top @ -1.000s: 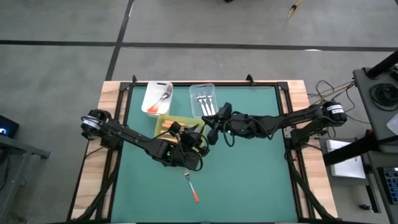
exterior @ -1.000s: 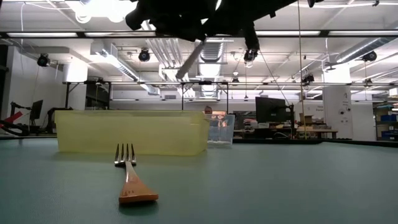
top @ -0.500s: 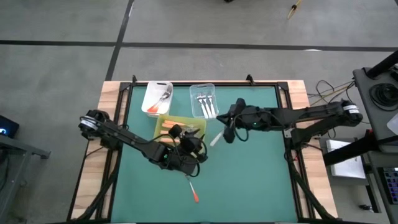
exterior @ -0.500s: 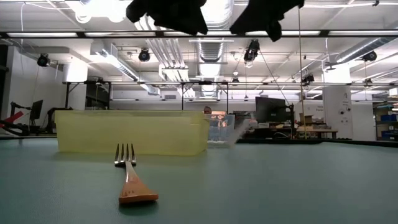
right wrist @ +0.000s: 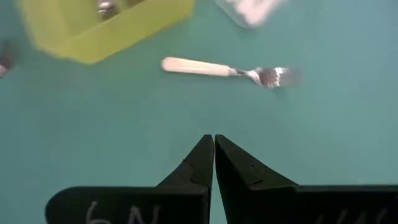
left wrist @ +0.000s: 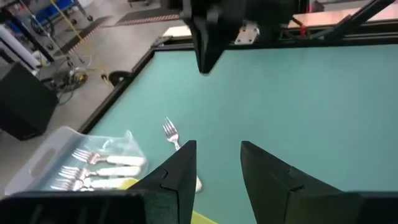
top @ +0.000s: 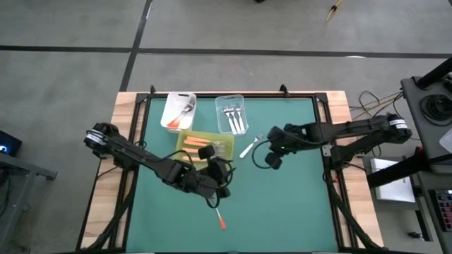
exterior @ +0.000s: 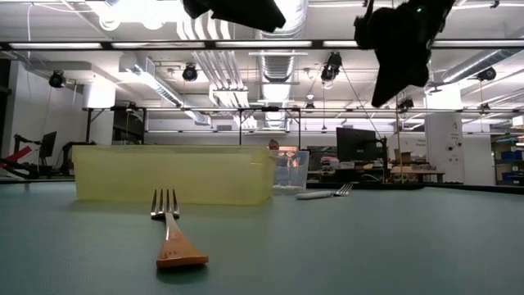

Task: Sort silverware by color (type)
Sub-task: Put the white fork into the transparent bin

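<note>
A white-handled fork (top: 248, 147) lies flat on the green mat beside the yellow-green tray (top: 227, 141); it also shows in the right wrist view (right wrist: 224, 70). An orange-handled fork (top: 218, 213) lies flat nearer the table's near edge. My left gripper (left wrist: 217, 149) hovers open above the tray's right end and points toward the white-handled fork, with nothing between its fingers. My right gripper (right wrist: 214, 140) is shut and holds nothing. It hangs high above the mat (exterior: 381, 98), to the right of that fork.
The tray holds orange-handled pieces (top: 195, 142). At the far edge, a clear tub (top: 229, 113) holds white-handled forks and a white tub (top: 178, 110) holds more silverware. There is bare mat at the right and along the near edge.
The white-handled fork, which hung in the air between the two grippers, has dropped and now lies on the mat by the tray. My right gripper has drawn back toward the table's right edge and tipped downward. My left gripper has rolled and shifted slightly toward the near edge.
</note>
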Robot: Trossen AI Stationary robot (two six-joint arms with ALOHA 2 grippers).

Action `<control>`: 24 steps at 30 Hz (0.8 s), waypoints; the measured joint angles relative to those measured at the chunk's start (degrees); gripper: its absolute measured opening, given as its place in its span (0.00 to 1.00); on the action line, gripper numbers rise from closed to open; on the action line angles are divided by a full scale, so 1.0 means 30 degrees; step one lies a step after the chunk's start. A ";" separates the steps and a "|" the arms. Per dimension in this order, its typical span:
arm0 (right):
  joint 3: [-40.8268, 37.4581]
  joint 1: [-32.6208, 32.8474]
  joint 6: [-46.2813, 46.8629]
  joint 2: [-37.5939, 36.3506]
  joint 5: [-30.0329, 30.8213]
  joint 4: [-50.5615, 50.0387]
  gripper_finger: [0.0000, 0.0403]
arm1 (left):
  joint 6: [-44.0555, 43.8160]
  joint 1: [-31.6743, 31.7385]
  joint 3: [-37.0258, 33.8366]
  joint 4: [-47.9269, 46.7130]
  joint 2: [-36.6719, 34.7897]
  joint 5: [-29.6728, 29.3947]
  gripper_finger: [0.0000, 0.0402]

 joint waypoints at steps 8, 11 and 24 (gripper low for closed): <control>0.0000 -0.0849 0.3050 0.2544 0.0270 0.1561 0.02 | 0.2799 0.0054 -0.0178 -0.0975 -0.2034 -0.1059 0.27; 0.0000 -0.0957 0.3509 0.3609 0.0258 0.3129 0.02 | 0.3836 0.0112 -0.0852 -0.1213 -0.3510 -0.1530 0.27; 0.0022 -0.1089 0.6871 0.8298 0.1771 0.7989 0.02 | 0.5863 0.0248 -0.7203 0.3414 -1.0688 -0.1741 0.27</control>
